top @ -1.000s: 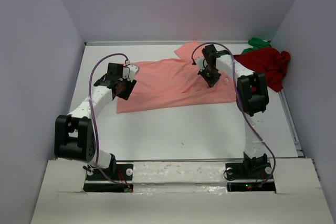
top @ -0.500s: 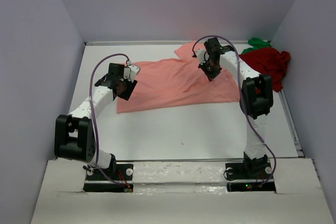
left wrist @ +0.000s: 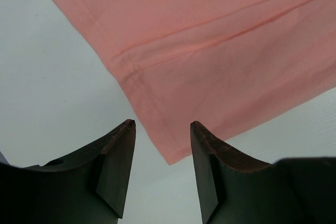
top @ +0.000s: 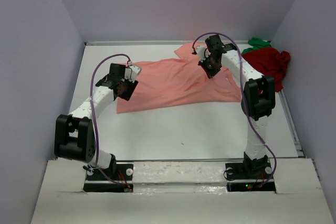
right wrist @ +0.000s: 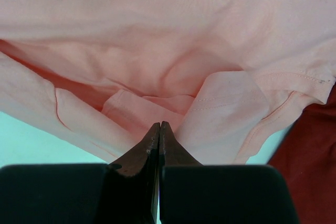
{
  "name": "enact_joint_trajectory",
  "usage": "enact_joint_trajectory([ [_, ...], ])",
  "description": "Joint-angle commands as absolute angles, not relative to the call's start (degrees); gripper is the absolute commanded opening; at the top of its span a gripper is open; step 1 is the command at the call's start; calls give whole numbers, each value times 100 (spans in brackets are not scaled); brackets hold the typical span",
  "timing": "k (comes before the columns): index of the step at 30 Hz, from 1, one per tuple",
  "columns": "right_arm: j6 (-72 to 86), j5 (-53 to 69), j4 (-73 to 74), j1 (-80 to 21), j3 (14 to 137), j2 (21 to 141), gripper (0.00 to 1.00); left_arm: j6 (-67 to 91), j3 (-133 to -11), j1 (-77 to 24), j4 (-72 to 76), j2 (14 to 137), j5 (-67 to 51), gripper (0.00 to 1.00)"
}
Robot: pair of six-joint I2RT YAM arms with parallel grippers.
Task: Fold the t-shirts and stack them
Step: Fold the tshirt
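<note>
The salmon-pink t-shirt [top: 168,85] lies spread across the back half of the white table [top: 184,129]. My right gripper [top: 209,69] is over its right part, shut, and folds of the cloth [right wrist: 157,35] gather right at the closed tips [right wrist: 159,124], so a pinch of shirt looks held. Over the shirt's near left corner [left wrist: 173,153] hangs my left gripper [top: 125,90], open, with that corner showing between the fingers [left wrist: 163,124] and untouched. A dark red t-shirt [top: 268,64] lies crumpled at the back right, and a bright green t-shirt [top: 258,42] peeks out behind it.
Grey walls [top: 42,51] enclose the table on three sides. The dark red cloth [right wrist: 310,166] lies just past the pink shirt's right sleeve hem. Bare white table shows in front of the pink shirt.
My right gripper has moved toward the back of the table, staying shut, and the pink cloth under it has bunched slightly. The left arm has not moved.
</note>
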State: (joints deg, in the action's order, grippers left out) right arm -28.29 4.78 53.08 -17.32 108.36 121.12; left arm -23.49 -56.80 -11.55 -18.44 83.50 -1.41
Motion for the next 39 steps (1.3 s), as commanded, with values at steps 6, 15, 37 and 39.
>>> enact_joint_trajectory([
  [6,-2795,396,5265,-1723,10671,11795,0,-2382,-5643,-1204,-1872,8279,-114,58],
  [15,-2725,26,5265,-1723,9775,11338,0,-2399,-5616,-1213,-1872,8271,-123,58],
  [37,-2496,474,5405,-1723,8851,11206,0,-2399,-5493,-1266,-1854,8297,-158,58],
  [39,-2470,562,5431,-1723,8816,11232,0,-2391,-5485,-1274,-1854,8297,-158,58],
])
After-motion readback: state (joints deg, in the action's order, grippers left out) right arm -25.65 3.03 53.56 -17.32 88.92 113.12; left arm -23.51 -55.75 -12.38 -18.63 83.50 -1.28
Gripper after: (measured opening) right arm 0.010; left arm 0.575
